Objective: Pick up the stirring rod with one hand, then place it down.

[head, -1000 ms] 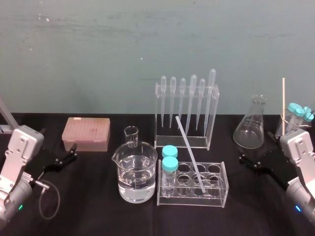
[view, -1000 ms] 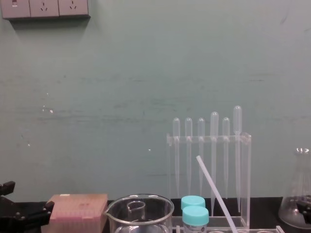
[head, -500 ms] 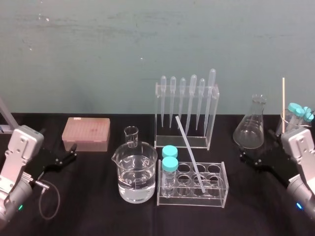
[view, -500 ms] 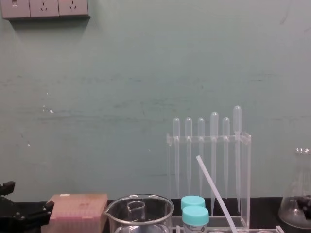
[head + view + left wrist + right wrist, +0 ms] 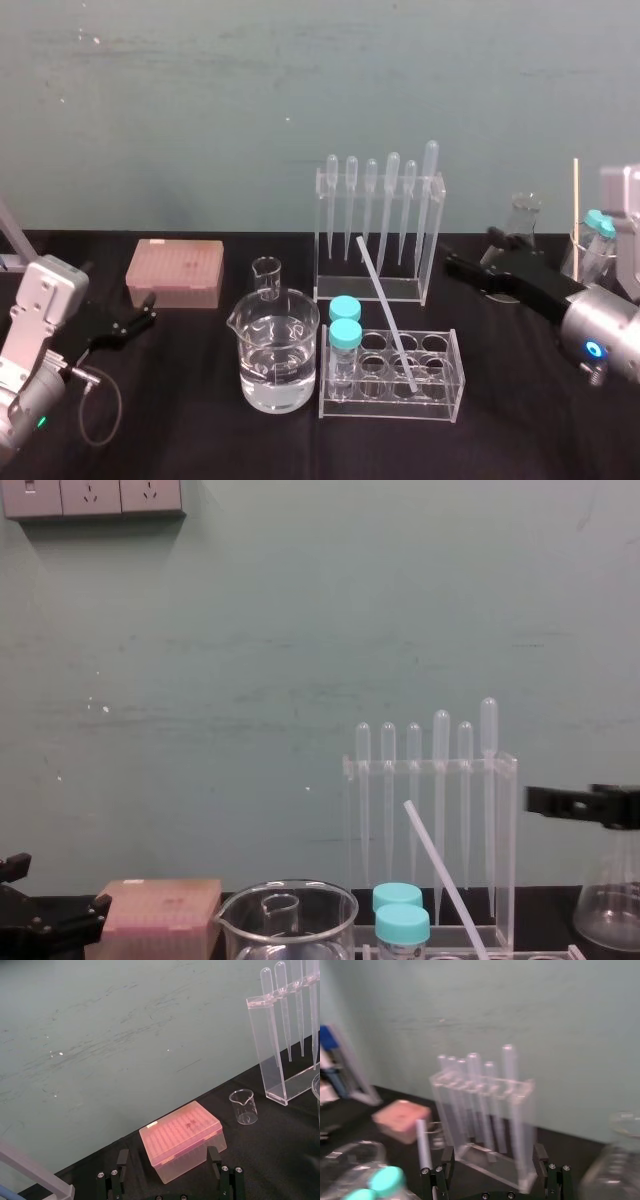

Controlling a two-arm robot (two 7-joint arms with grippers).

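- Black right gripper [image 5: 470, 250] is held raised just beside the clear acrylic pipette rack [image 5: 425, 235], fingers spread wide, nothing gripped.
- Long translucent-white stirring rod [image 5: 388, 315] is seen slanted in the clear test-tube rack [image 5: 452, 395], apart from that gripper.
- Black left gripper [image 5: 150, 308] is parked near the pink tip box [image 5: 175, 272], fingers spread.

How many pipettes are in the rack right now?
6 pipettes hang side by side, bulbs up, in the clear pipette rack at the back, behind the tube rack. None seems hidden.
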